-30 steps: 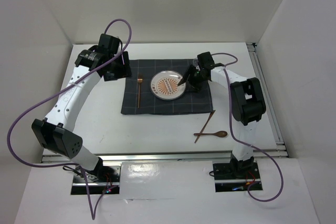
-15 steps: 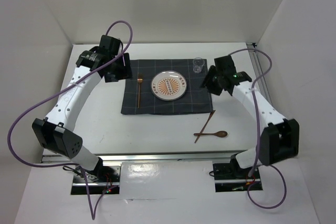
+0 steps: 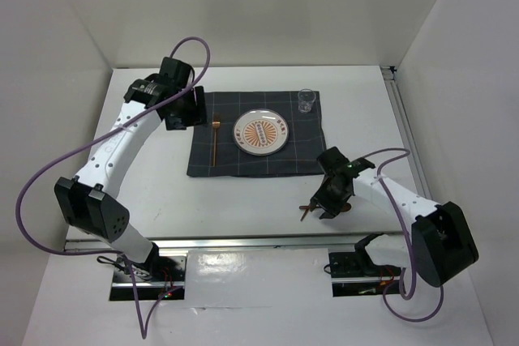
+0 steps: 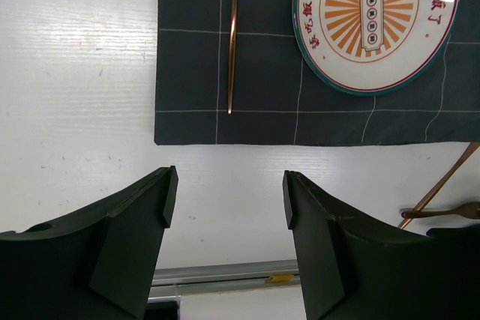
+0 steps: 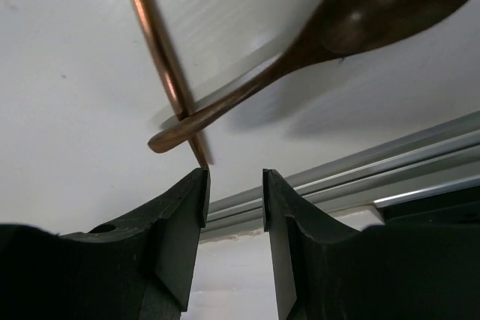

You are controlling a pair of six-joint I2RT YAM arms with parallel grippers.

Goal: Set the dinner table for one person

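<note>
The dinner table [image 3: 146, 192] is a white tabletop with a metal rail [image 3: 243, 239] along its near edge. On it lies a dark checked mat [image 3: 268, 164]. The mat bears an orange-patterned plate [image 3: 260, 132], a copper fork [image 3: 214, 139] left of the plate, and a clear glass [image 3: 306, 100] at its back right corner. A wooden spoon [image 5: 375, 13] lies crossed over a thin copper stick [image 5: 154, 43] on the table in front of the mat. My right gripper [image 3: 319, 207] hangs low over them, narrowly open and empty [image 5: 234, 177]. The stick's tip is at its left finger. My left gripper [image 3: 182, 107] is open and empty [image 4: 229, 185].
White walls enclose the table at the back and on both sides. The spoon [image 4: 442, 213] and the stick [image 4: 442, 185] lie close to the near rail. The left gripper hovers over the mat's left back corner.
My right arm has swung from the plate in the middle of the mat, past its right edge, down to the spoon and stick near the front. The left arm has shifted only slightly.
</note>
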